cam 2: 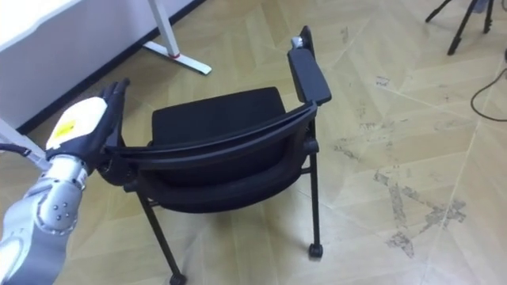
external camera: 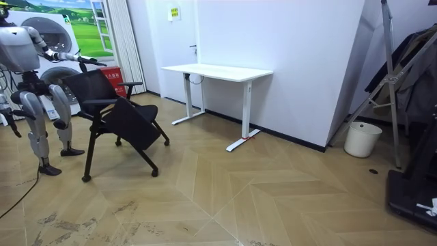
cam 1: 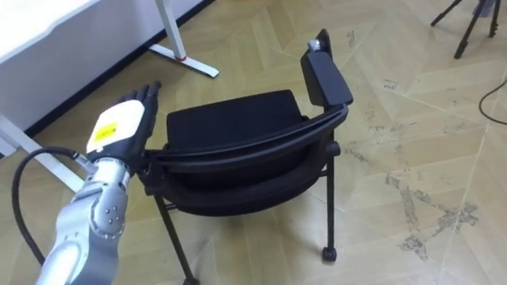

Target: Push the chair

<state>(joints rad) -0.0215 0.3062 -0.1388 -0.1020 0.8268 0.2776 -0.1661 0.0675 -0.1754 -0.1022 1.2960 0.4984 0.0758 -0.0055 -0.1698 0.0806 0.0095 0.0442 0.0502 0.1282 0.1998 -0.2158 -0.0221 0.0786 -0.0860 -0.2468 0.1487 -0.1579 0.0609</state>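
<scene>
Wood floor (cam 1: 412, 119), herringbone pattern, scuffed to my right. White desk (external camera: 217, 71) stands against the white wall; in the eye views its top runs along the upper left and one foot (cam 1: 186, 59) sits on the floor beyond the chair.

Black chair (cam 1: 238, 119) is directly in front of me, back toward me, seat facing the desk but well apart from it. In the room view I stand upright behind it at the room view's left. The curved backrest (cam 1: 245, 150) is the part nearest me.

Tripod legs (cam 1: 467, 28) are at the upper right, well clear of the chair. A white bin (external camera: 362, 139) sits by the wall at the room view's right.

My left hand (cam 1: 119, 127) is at the left end of the backrest, fingers straight and pointing forward, gripping nothing. I see only the back of the hand, so I can't tell whether the palm is actually touching the chair.

The chair's right armrest (cam 1: 326, 79) sticks up at the far end of the backrest. A dark cable (cam 1: 487, 103) loops on the floor at the right edge. The caster (cam 1: 328, 255) on the near right leg is on the floor.
</scene>
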